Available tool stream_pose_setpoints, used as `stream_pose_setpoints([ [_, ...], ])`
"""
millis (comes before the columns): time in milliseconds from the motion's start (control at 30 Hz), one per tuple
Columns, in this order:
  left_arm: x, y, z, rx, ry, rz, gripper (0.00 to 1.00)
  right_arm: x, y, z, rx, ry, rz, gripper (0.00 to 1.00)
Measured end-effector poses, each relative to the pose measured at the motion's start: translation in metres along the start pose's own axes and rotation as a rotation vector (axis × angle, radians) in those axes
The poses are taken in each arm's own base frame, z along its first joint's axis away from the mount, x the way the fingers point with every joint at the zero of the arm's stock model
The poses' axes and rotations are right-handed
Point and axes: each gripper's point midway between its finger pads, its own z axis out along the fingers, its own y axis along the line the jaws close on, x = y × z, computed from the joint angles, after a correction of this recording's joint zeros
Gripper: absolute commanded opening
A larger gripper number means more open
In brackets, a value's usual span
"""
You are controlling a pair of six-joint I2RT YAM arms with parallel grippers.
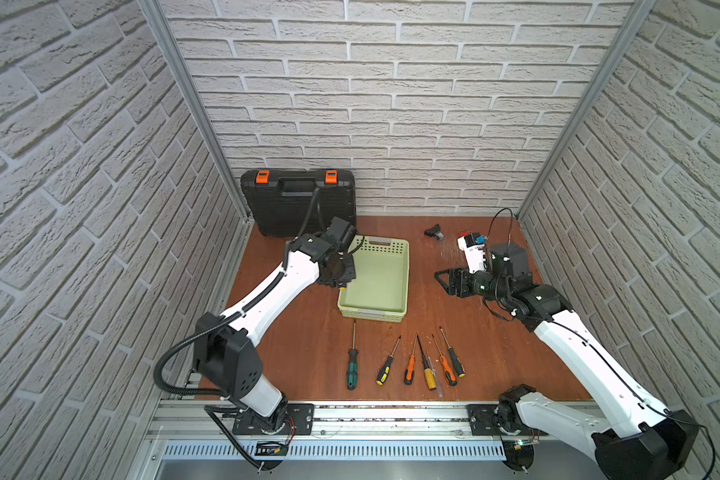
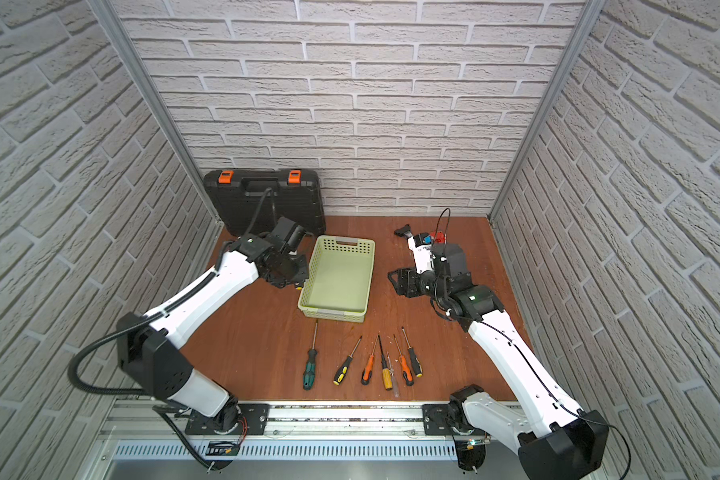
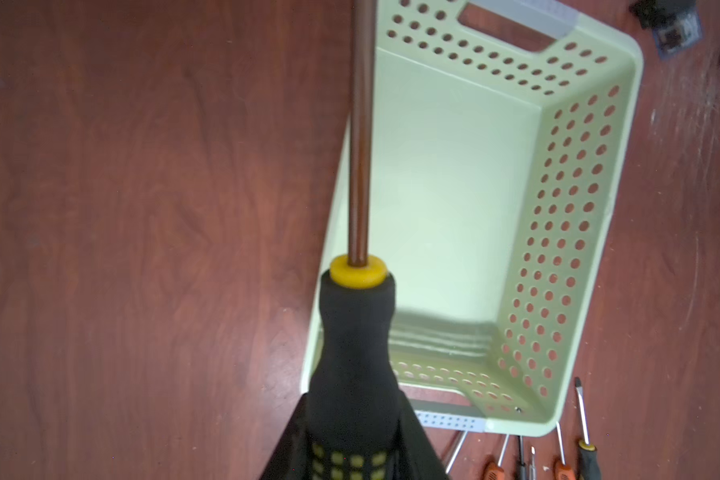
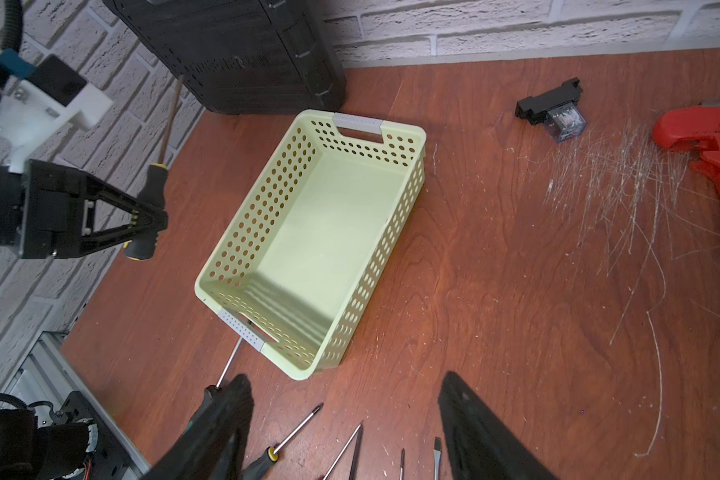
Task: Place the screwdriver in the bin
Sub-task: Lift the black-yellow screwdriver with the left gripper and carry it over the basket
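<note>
A black screwdriver (image 3: 356, 332) with a yellow collar and a brown shaft is held by its handle in my left gripper (image 3: 352, 399), which is shut on it. It hangs above the table at the left long rim of the bin (image 1: 381, 286), a pale green perforated basket with nothing in it. The right wrist view shows the same grip (image 4: 142, 220) beside the bin (image 4: 321, 232), with the shaft pointing toward the back wall. My right gripper (image 1: 443, 280) stands open to the right of the bin, with nothing between its fingers (image 4: 233, 399).
A black toolcase (image 1: 298, 203) with orange latches leans on the back wall behind the bin. Several screwdrivers (image 1: 408, 361) lie in a row near the table's front. A red pistol-shaped tool and a small black part (image 1: 433, 232) lie at the back right.
</note>
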Motion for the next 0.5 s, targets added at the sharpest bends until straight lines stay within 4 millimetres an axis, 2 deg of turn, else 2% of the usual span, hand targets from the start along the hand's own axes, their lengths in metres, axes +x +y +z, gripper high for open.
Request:
stream_pose_setpoints([
  [133,0.006,-0.026,0.033,0.03,0.077,0.068,0.0,0.007,-0.002,0.001,0.009,0.032,0.005,0.72],
  [267,0.013,-0.037,0.059,0.038,0.152,0.11,0.0,0.017,-0.006,0.005,0.017,0.066,0.014,0.72],
  [367,0.015,-0.041,0.076,0.038,0.183,0.132,0.0,0.035,-0.012,0.011,0.03,0.114,0.028,0.72],
  [500,0.023,-0.039,0.096,0.018,0.232,0.164,0.0,0.071,-0.026,0.018,0.067,0.208,0.053,0.72],
])
